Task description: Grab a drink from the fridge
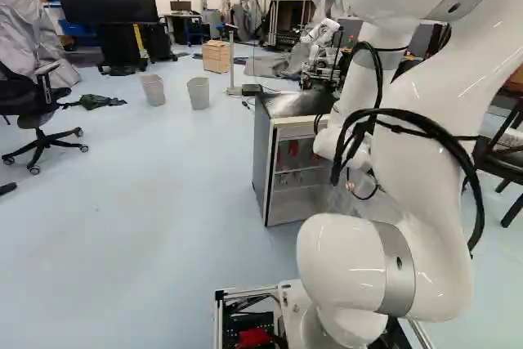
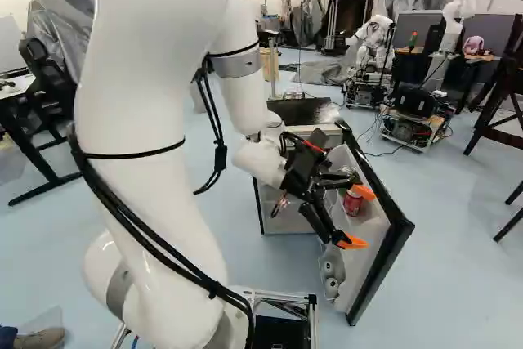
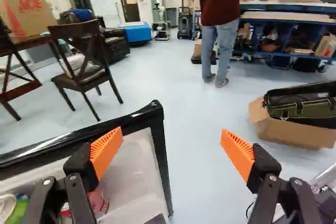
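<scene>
A red drink can [image 2: 353, 203] stands in a compartment on the inner side of the open fridge door [image 2: 395, 217]. Beside it in the same door is a green-topped can [image 3: 19, 209], only partly showing. In the right base view, a pale molded holder [image 2: 330, 274] with round hollows sits lower on the door.

The gripper [image 2: 357, 217] is at the door, its fingers spread wide with nothing held between them. In the wrist view one finger partly covers the red can; whether they touch, I cannot tell. The black-edged corner of the door shows in the gap ahead of the fingers.

The fridge [image 1: 260, 161] has a dark, glossy top. Inside the cabinet, in the left base view, some red items [image 1: 292, 149] show on an upper level, too small to name; a shelf crosses below them.

Farther out, two gray wastebaskets [image 1: 153, 90] stand near each other on the floor, their contents hidden, and a wooden crate [image 1: 216, 56] is beyond them. In the wrist view, past the gripper, an open cardboard box [image 3: 287, 136] holds a green and black bag [image 3: 302, 107]. Behind it, blue shelving [image 3: 294, 55] holds assorted boxes and dark items
</scene>
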Available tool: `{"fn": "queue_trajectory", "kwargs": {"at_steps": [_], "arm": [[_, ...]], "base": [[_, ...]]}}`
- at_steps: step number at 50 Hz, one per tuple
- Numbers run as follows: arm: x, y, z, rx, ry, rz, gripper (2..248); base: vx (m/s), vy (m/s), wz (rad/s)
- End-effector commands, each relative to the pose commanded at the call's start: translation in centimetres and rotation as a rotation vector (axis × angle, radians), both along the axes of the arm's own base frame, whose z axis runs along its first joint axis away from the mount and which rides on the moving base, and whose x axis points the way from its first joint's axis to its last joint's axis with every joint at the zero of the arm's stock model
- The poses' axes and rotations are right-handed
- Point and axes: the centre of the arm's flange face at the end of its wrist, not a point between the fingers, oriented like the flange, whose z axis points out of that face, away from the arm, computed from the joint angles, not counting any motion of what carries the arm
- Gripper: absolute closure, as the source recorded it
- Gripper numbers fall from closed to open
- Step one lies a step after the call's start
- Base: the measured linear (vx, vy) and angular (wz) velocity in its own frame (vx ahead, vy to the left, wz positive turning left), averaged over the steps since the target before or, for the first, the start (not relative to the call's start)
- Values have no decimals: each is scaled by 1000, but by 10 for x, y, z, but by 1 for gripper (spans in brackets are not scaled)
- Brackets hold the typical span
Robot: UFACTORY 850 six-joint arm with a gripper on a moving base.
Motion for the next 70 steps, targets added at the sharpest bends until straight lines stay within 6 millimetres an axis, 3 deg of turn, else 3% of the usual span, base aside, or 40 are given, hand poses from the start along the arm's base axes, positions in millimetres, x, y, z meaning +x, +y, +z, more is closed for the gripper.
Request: {"fn": "queue_trajectory", "kwargs": {"at_steps": [26,42,53,70], "arm": [[-32,50,1,-17,64,403,3],[-40,80,2,-33,80,665,3],[-26,97,3,-48,81,834,3],[18,111,3,-73,74,1029,3]], "base": [[0,0,0],[0,0,0],[0,0,0],[0,0,0]]}}
